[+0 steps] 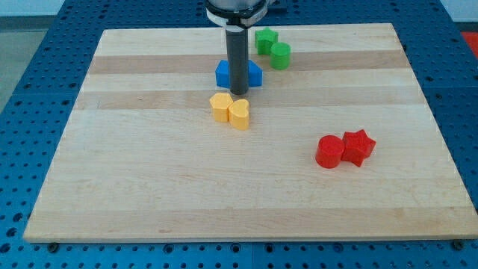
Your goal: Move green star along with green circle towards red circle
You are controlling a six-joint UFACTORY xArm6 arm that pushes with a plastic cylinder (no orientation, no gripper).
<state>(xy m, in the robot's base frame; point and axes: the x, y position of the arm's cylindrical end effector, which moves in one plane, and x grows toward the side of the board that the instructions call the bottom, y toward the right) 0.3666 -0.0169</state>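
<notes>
The green star [266, 39] sits near the view's top, touching the green circle [281, 55] just below and to its right. The red circle [328, 152] stands at the lower right, touching a red star [358, 147] on its right. My tip [239, 92] is down on the board, left of and below the green pair, in front of the blue blocks and just above the yellow ones. The rod hides the middle of the blue blocks.
Two blue blocks [223, 73] [255, 73] sit side by side behind the rod. A yellow hexagon [220, 107] and a yellow heart [239, 114] touch each other just below my tip. The wooden board [149, 187] lies on a blue perforated table.
</notes>
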